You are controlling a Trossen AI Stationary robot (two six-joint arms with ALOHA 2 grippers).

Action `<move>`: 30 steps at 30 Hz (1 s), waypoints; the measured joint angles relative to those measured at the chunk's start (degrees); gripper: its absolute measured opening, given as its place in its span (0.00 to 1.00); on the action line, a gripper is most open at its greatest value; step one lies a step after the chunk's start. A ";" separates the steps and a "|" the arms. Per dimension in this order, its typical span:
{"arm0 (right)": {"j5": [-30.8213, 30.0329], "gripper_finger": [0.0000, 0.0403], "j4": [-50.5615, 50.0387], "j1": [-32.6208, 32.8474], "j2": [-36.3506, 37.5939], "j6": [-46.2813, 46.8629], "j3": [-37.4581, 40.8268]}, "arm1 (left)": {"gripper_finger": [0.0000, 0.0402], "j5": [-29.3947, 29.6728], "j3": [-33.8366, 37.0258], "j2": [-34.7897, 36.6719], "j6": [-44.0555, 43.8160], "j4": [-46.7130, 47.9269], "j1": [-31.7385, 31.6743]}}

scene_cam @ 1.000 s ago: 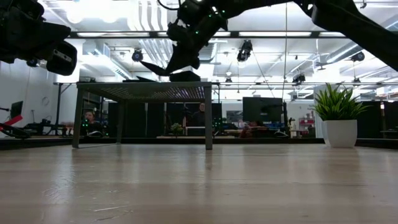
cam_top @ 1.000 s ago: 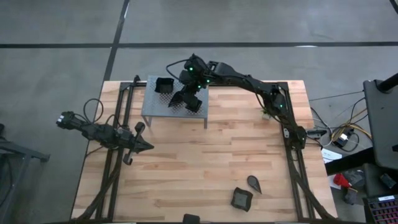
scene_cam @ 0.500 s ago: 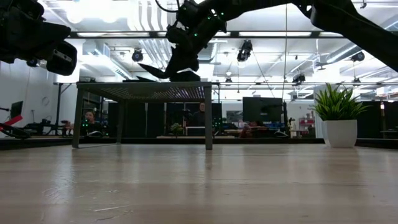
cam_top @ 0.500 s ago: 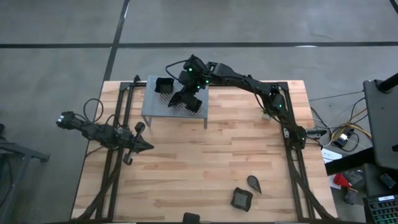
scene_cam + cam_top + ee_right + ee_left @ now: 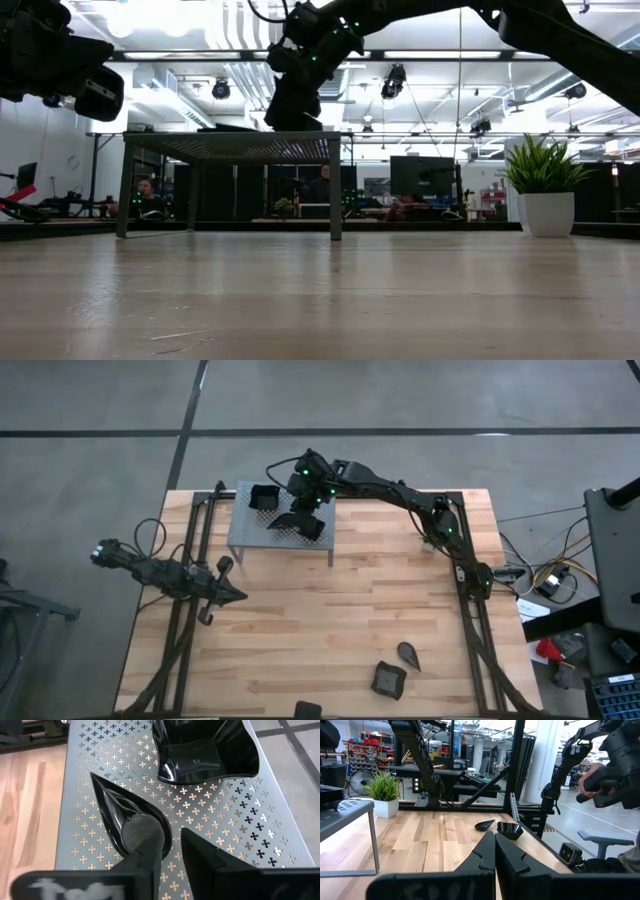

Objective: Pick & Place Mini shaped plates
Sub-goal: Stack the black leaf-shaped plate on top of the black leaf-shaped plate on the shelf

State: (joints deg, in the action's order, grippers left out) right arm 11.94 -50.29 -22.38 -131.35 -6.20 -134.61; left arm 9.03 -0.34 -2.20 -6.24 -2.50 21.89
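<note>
A black teardrop-shaped mini plate (image 5: pixel 117 810) lies flat on the grey perforated stand (image 5: pixel 235 820) at the table's far side. My right gripper (image 5: pixel 170 837) stands over its rounded end, jaws apart. One finger (image 5: pixel 140 845) is over the plate's inside and the other (image 5: pixel 205 855) is outside its rim. A square wavy-rimmed plate (image 5: pixel 207 750) sits farther along the stand. My left gripper (image 5: pixel 495 850) is shut on nothing and points level at the table's left side (image 5: pixel 235 596). My right gripper straddles the rim of the teardrop plate's rounded end (image 5: pixel 167 832), coming slanting down from above. Its fingers stand apart, and I cannot tell whether either finger touches the plate. The plate rests flat on the stand's top.
A teardrop plate (image 5: pixel 408 653) and a square plate (image 5: pixel 388 679) lie on the wooden table near its right front. Another dark dish (image 5: pixel 314 530) sits at the stand's near right corner. A potted plant (image 5: pixel 545 185) stands at the right.
The teardrop plate stuck out tilted from my right gripper's fingers just above the stand. It has now come down flat onto the stand's top. The gripper has kept its place.
</note>
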 joint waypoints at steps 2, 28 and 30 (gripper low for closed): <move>0.00 0.20 0.03 -0.01 0.00 -0.22 0.00 | 0.00 -0.02 0.00 0.00 0.00 0.00 -0.02; 0.59 0.19 -26.94 4.65 7.07 0.02 0.04 | 0.00 -0.02 0.00 0.00 0.00 0.00 -0.02; 0.58 0.18 -29.90 6.16 7.50 0.02 0.04 | 0.00 0.00 0.00 0.01 0.00 0.00 -0.02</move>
State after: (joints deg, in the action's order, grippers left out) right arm 12.53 -80.20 -16.23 -123.85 -6.17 -134.56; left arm 9.03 -0.34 -2.18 -6.24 -2.50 21.87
